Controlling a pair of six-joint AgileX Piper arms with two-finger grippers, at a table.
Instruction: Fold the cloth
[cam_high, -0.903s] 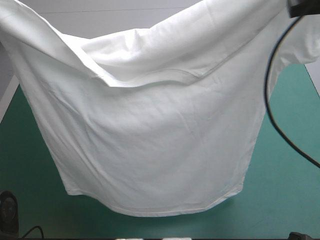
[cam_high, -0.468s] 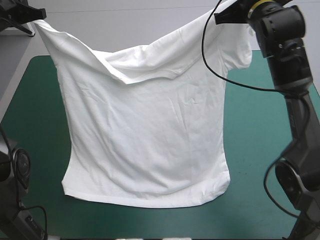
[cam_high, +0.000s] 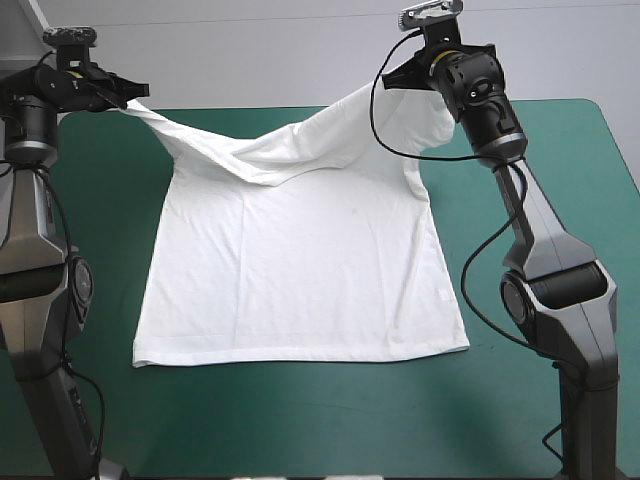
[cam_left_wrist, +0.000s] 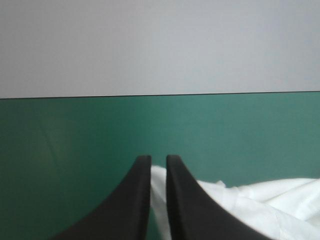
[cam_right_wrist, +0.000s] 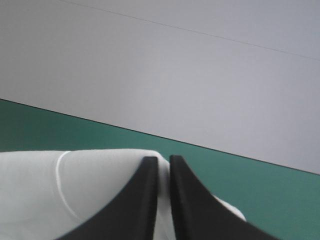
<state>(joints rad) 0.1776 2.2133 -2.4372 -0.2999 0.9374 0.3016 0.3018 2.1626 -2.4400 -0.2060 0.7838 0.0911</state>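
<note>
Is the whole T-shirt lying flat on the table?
No, the left gripper and right gripper hold the T-shirt up by its shoulders; its hem lies flat.

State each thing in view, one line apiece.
T-shirt: hem and body spread flat on the table, both shoulders lifted, neckline sagging between them.
left gripper: shut on the T-shirt's shoulder, raised near the table's far edge.
right gripper: shut on the other shoulder, raised likewise.
teal-green cover: partly under the T-shirt.
</note>
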